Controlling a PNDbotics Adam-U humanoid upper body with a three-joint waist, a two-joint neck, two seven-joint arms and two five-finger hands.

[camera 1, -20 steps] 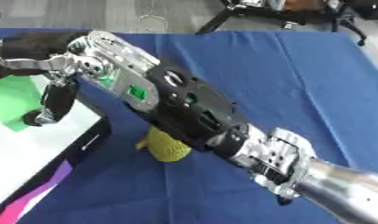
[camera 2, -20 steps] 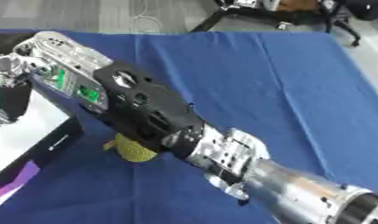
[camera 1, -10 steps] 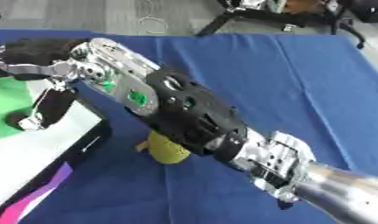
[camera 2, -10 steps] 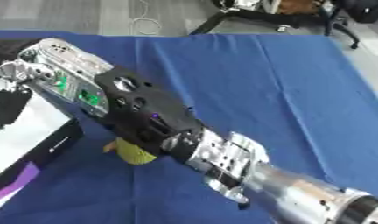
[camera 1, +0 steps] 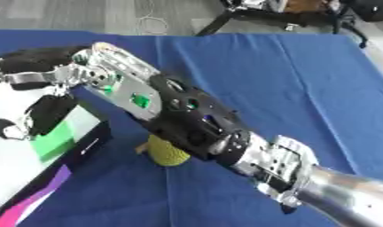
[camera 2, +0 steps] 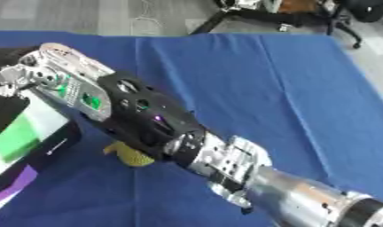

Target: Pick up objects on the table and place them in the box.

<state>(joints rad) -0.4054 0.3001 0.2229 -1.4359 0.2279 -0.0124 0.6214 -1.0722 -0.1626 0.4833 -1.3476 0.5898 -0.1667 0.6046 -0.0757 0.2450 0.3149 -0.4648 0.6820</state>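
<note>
The robot's right arm, silver at the forearm (camera 1: 342,190) and black with round holes further along (camera 1: 187,119), comes in from the lower right corner and stretches diagonally across the table (camera 1: 287,80), which is covered in a blue cloth. Under the black section of the arm, a small yellow ribbed object (camera 1: 169,154) sits on the cloth; the arm hides its upper part, so its full shape cannot be made out. It lies just beside the dark side wall of the box (camera 1: 67,164), outside it.

The box is an open one with a white inside, a black outer wall and a purple stripe along its lower edge, and it fills the lower left of the view. A bright green patch (camera 1: 53,139) lies on the white inside surface.

Further out, the right robot hand (camera 1: 59,77) reaches over the box's opening. Its silver and black fingers (camera 1: 28,79) are open, and its dark thumb hangs down from the hand over the green patch. Whether the thumb's lower end touches the box floor cannot be told.

Beyond the table's far edge there is a grey floor with a white cable (camera 1: 152,22) and black chair legs (camera 1: 249,15).
</note>
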